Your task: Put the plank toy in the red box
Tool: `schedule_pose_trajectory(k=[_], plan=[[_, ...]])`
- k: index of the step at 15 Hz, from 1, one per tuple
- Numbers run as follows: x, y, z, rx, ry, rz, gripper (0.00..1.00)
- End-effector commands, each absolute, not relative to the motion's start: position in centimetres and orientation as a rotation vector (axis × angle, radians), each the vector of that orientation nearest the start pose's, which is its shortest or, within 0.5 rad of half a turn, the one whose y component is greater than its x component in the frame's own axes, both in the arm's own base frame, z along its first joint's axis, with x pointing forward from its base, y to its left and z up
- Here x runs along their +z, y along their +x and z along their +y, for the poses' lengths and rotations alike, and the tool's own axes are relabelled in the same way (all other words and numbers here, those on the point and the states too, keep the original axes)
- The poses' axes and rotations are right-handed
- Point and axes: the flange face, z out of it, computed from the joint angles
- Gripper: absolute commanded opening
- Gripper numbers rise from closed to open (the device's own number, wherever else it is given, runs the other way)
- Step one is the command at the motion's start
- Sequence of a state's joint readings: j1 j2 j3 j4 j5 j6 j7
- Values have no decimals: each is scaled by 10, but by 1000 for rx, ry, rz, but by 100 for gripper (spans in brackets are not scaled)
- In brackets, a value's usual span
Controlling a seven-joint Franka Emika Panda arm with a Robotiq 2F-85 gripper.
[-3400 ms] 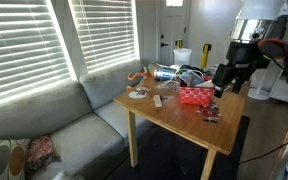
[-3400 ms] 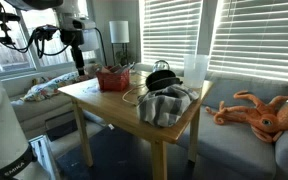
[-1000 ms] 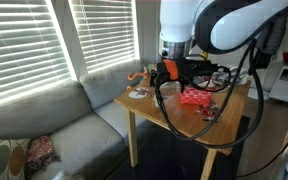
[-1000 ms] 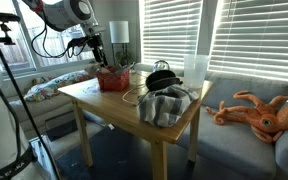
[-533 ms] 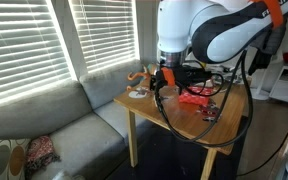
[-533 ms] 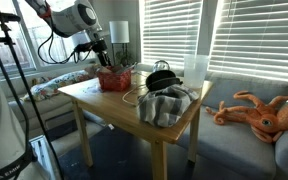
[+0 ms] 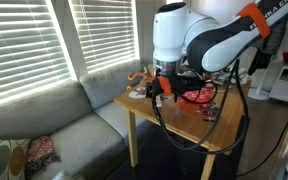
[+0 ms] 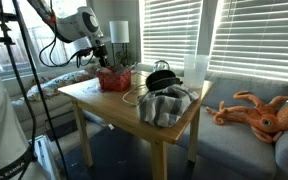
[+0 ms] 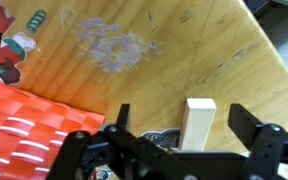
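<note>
In the wrist view the plank toy [image 9: 200, 123], a pale oblong block, lies on the wooden table between my two open fingers. My gripper [image 9: 184, 115] is open and straddles it without touching. The red box [image 9: 24, 122], with its pale speckled pattern, fills the lower left of that view, beside the gripper. In both exterior views the gripper [image 7: 157, 92] [image 8: 97, 63] hangs low over the table next to the red box [image 7: 196, 97] [image 8: 112, 80]. The plank toy shows in part beside the gripper in the first of them.
An orange curved toy [image 7: 136, 75] and a flat white piece [image 7: 137, 93] lie near the table's far corner. A small dark object [image 7: 210, 114] lies by the front edge. A grey cloth [image 8: 164, 104], a black round object [image 8: 162, 78] and a white cup [image 8: 195, 68] crowd the other end.
The arm has swung across the red box and come down, so the gripper now sits over the plank toy.
</note>
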State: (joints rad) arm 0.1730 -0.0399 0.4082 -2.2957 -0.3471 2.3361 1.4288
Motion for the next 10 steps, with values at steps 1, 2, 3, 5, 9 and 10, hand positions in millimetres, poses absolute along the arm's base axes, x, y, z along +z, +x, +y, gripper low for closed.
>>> schedule_pose_trajectory(k=[1,2,3,5,9,10], plan=[[366,444,286,-457,-3030,977,79],[365,446,286,-459,-3028,983,75],[364,448,285,-456,-3021,990,70],[362,452,284,-458,-3010,1003,54],[363,458,283,-461,-2998,1016,28],[364,458,283,-461,-2997,1015,20]])
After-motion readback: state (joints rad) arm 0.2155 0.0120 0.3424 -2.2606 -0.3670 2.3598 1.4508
